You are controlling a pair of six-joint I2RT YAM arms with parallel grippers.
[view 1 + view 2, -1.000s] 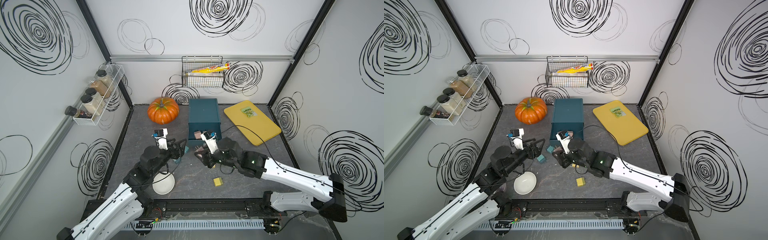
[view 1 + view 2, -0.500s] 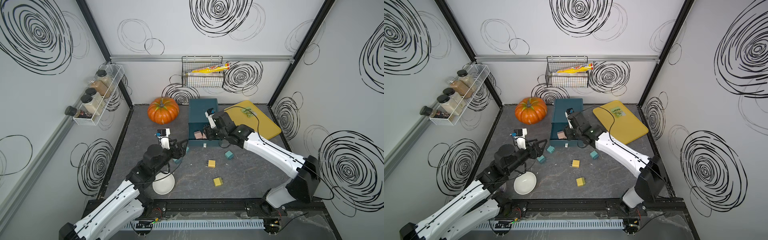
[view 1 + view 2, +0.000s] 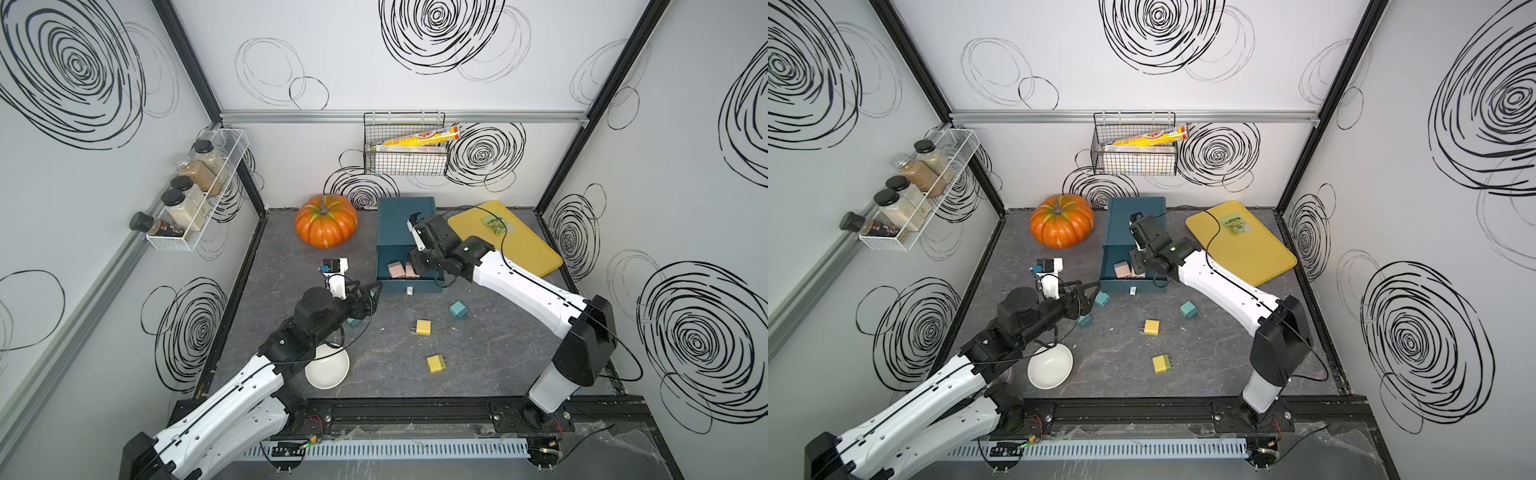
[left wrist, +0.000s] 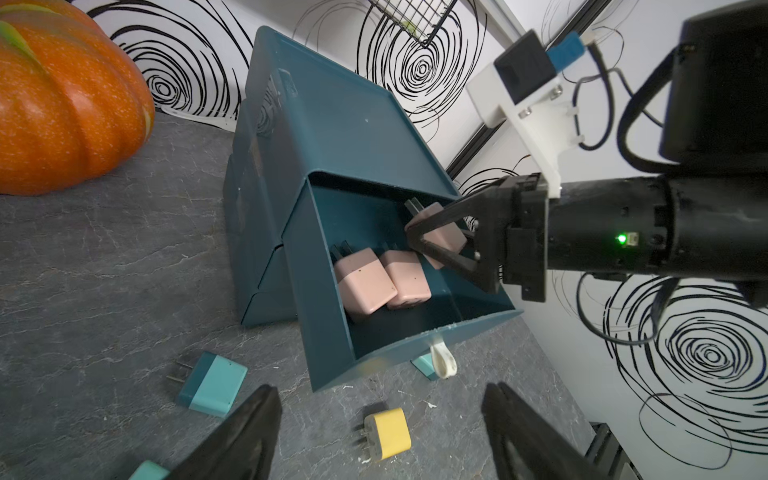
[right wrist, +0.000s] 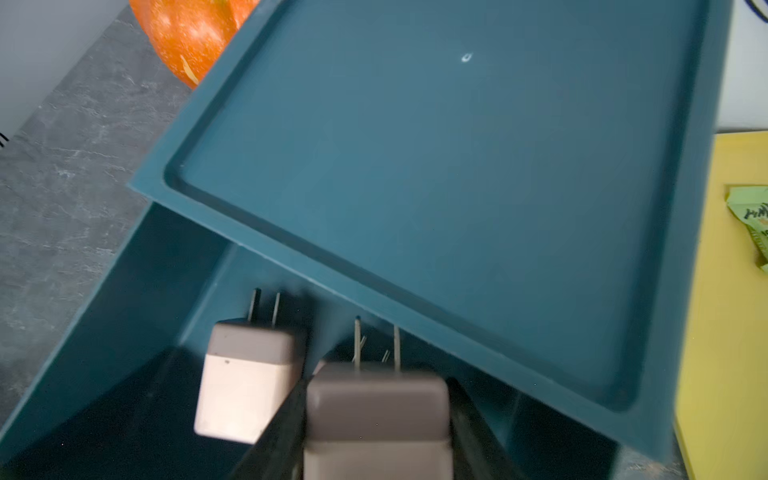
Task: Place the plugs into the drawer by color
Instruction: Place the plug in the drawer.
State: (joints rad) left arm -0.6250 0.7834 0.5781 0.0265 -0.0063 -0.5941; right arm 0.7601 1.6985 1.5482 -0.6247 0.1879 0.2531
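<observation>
A second ago the right pincer (image 4: 409, 236) hung high over the middle of the desk (image 3: 286, 249), close to the left one. Now it has reached into the pulled-out top compartment of the drawer (image 3: 405, 220) and is closed on a pink plug (image 4: 446, 239). Two other pink plugs (image 4: 363, 284) lie there, touching each other. The left pincer (image 3: 1090, 293) has hardly moved; it stands wide open and holds nothing, near two teal plugs (image 3: 1101, 298). With the right arm away, one more yellow plug (image 3: 1151, 327) and one more teal plug (image 3: 1188, 309) show on the desk. Whether the held plug touches the compartment floor I cannot tell. In the right wrist view it is blurred and looks grey, probably from shadow
</observation>
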